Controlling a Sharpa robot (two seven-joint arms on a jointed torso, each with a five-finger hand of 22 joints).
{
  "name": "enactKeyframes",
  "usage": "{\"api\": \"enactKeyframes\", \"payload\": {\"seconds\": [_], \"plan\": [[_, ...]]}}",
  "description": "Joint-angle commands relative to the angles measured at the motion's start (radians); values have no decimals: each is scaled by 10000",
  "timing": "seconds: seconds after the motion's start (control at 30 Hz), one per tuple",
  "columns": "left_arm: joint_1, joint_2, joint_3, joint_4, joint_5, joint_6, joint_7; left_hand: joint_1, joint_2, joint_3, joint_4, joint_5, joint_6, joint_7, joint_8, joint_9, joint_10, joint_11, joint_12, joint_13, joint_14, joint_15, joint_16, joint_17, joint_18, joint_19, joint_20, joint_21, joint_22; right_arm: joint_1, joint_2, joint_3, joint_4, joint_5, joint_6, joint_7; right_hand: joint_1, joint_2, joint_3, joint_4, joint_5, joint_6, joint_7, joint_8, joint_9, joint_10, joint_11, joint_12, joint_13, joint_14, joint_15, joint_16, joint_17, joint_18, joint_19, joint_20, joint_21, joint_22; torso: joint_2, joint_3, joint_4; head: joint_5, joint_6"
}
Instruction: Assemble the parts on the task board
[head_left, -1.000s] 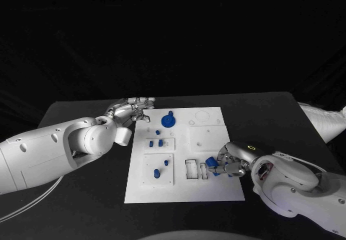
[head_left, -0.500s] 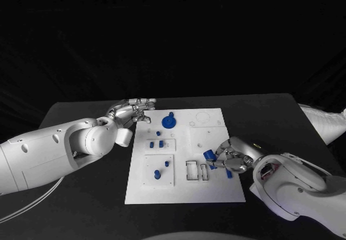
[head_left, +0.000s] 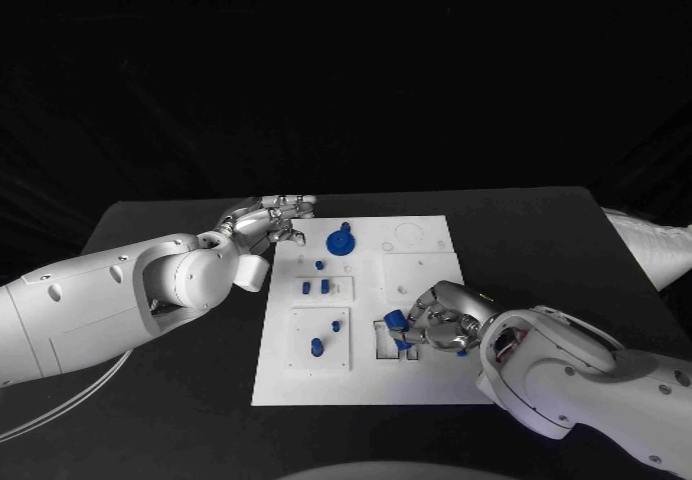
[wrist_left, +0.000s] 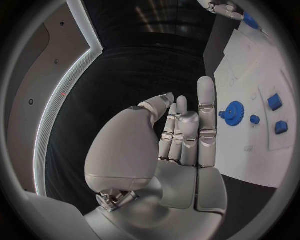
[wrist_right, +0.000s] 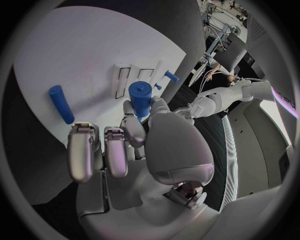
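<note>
The white task board lies in the middle of the table. My right hand hovers over its near right part and pinches a short blue peg just above the two narrow slots. A second blue peg lies loose on the board beside that hand. A blue gear sits at the board's far side. Two small blue blocks and other small blue parts stand in the left panels. My left hand holds nothing beside the board's far left corner.
The black table extends around the board on all sides. My left forearm reaches in from the left toward the board's far left corner. My right forearm covers the table at the near right.
My right hand has carried the blue peg a little leftward, from just right of the slots to over them. The left hand has stayed put.
</note>
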Motion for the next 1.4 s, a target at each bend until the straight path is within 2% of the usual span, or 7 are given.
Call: {"api": "enactKeyframes", "payload": {"seconds": [0.03,0.63,0.67,0.8,0.93,1.2,1.4], "plan": [[4,17,6,36,-30,219,36,-47,17,36,-38,-12,-65,15,58,-1,-71,-8,50,-10,-34,-2,-29,-9,178,-55,5,22,11,-28,140,-5,-63,318,742,-105,160,366,3,89,-93,178,-185,269,801,1072,-361,3146,4319,893,-85,3,1858,-75,251,-85,15,110,12,10,1,23,-8],[5,-22,6,60,-30,224,21,-47,17,36,-38,-12,-65,15,58,-1,-71,-8,50,-10,-34,-2,-29,-9,178,-55,5,22,11,-40,381,-8,-231,-113,1095,-142,-724,402,-293,113,-440,605,-411,611,1345,1044,-553,3028,4251,884,-246,-30,1809,-65,238,-228,-27,71,12,12,2,62,-64],[5,-23,6,61,-30,223,20,-47,17,36,-38,-12,-65,15,58,-1,-71,-8,50,-10,-34,-2,-29,-9,178,-55,5,22,11,-40,393,-8,-249,-155,1065,-144,-928,422,-396,99,-735,609,-421,628,1391,1038,-560,3010,4240,881,-251,-38,1795,-63,233,-235,-39,54,12,13,-2,64,-65],[6,-33,6,66,-30,216,18,-47,17,36,-38,-12,-65,15,58,-1,-71,-8,50,-10,-34,-2,-29,-9,178,-55,5,22,11,-39,441,-8,-325,-405,905,-151,-1817,410,-998,118,-2787,520,-419,640,1566,995,-565,2900,4169,865,-262,-84,1715,-39,190,-252,-128,-68,12,16,-14,73,-56],[6,-46,6,72,-30,213,15,-47,17,36,-38,-12,-65,15,58,-1,-71,-8,50,-10,-34,-2,-29,-9,178,-55,5,22,11,-39,462,-8,-382,-736,781,-153,-2354,284,-1440,135,-3783,410,-388,629,1727,856,-532,2577,3937,852,-237,-123,1653,-18,148,-230,-212,-172,18,18,-14,62,-54],[6,-65,6,79,-30,217,1,-47,17,36,-38,-12,-65,15,58,-1,-71,-8,50,-10,-34,-2,-29,-9,178,-55,5,22,11,-43,418,-7,-283,-1017,668,-93,-2510,119,-1508,110,-3777,339,-369,619,1843,795,-515,2419,3835,842,-220,-154,1608,-9,131,-214,-254,-216,16,31,-23,65,-66],[6,-82,6,79,-30,224,-7,-47,17,36,-38,-12,-65,15,58,-1,-71,-8,50,-10,-34,-2,-29,-9,178,-55,5,22,11,-57,263,-6,-63,-1058,663,67,-1274,109,-1201,-291,-3266,337,-391,658,2044,820,-534,2421,3862,861,-236,-120,1692,-27,167,-222,-211,-123,16,32,-20,65,-75]]}}
